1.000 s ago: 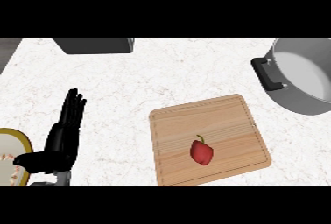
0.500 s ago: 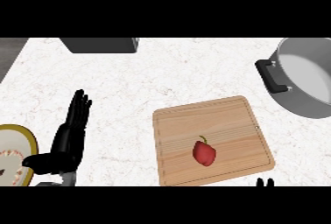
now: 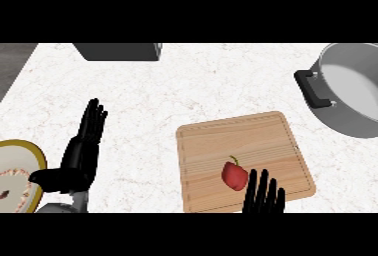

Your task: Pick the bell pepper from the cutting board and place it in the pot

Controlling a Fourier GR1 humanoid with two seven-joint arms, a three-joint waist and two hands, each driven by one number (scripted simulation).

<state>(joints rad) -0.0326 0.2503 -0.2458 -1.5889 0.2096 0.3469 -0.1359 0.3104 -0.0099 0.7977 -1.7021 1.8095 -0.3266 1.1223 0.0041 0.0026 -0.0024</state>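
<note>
A small red bell pepper (image 3: pixel 235 175) with a green stem lies on the wooden cutting board (image 3: pixel 244 142), toward the board's near edge. My right hand (image 3: pixel 263 195) comes in from the lower edge with straight fingers, open, its fingertips just right of the pepper and over the board. The grey pot (image 3: pixel 353 89) with a black handle stands at the far right, partly cut off by the view's edge. My left hand (image 3: pixel 80 152) rests open at the lower left, fingers up, holding nothing.
A plate (image 3: pixel 16 175) with a yellow rim and a printed pattern sits at the left edge, beside my left hand. A dark grey box (image 3: pixel 118 51) stands at the counter's back. White marble counter lies between board and pot.
My right hand has risen into view from the lower edge and now reaches beside the pepper. The view has shifted slightly; the pepper and the left hand stay where they were.
</note>
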